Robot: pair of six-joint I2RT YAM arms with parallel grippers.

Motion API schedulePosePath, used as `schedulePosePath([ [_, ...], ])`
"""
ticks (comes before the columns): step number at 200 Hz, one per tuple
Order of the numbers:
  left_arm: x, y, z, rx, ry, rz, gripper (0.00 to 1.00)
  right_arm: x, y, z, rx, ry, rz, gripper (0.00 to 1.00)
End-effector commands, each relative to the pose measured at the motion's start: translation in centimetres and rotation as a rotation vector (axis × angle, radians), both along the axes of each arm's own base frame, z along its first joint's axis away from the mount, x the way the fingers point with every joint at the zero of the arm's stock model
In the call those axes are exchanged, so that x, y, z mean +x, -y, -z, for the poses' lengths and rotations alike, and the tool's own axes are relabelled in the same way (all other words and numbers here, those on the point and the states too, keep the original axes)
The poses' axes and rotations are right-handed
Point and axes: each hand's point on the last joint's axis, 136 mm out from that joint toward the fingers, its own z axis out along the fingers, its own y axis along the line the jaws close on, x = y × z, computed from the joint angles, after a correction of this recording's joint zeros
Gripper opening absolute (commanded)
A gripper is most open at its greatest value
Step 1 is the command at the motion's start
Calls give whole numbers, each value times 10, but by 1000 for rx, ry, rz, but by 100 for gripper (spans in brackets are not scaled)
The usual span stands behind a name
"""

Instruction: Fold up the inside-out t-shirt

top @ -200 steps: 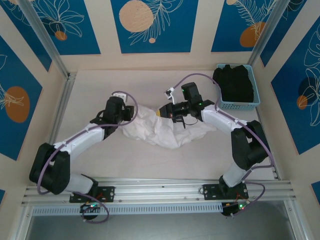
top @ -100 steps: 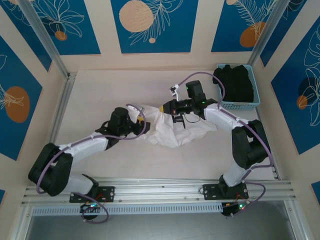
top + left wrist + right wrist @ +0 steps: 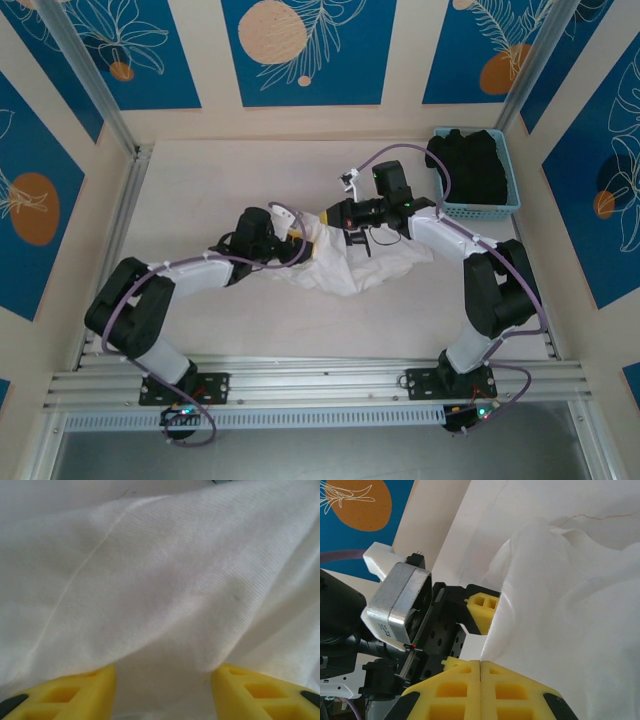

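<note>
Right gripper's [image 3: 480, 669] jaws clamp the wrinkled white cotton t-shirt's [image 3: 345, 265] 12 o'clock edge, holding it raised so the left gripper [image 3: 162, 676], jaws apart at 10 o'clock, can seize cloth.

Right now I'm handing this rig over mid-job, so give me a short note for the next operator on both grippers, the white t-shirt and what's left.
Left gripper: open, yellow fingers either side of a fold of the white, wrinkled cotton t-shirt, not clamped.
Right gripper: shut on an edge of the shirt.
Shirt lies bunched mid-table between the arms; a black garment sits in the blue plastic basket, far right.
Done: no neat fold yet. Left: spread flat, then fold.
</note>
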Motion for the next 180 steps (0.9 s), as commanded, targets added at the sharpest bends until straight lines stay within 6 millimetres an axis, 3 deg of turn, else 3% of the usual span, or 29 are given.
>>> schedulePosePath([
  [1, 3, 15, -11, -35, 30, 56, 47, -4, 4, -8, 10, 11, -6, 0],
  [38, 4, 15, -19, -58, 30, 44, 10, -1, 9, -11, -19, 39, 7, 0],
  [58, -1, 12, -42, -98, 46, 35, 0, 0, 16, -12, -91, 99, 17, 0],
  [106, -33, 0, -142, -285, 118, 73, 0, -4, 20, -34, -291, 349, 18, 0],
  [124, -42, -7, -170, -339, 135, 71, 0, 0, 18, -39, -365, 419, 49, 0],
  [152, -45, -15, -189, -372, 127, 41, 0, 11, 26, -38, -474, 410, 159, 0],
  [180, -44, -22, -187, -349, 113, 1, 0, 1, 40, -45, -508, 436, 211, 11],
])
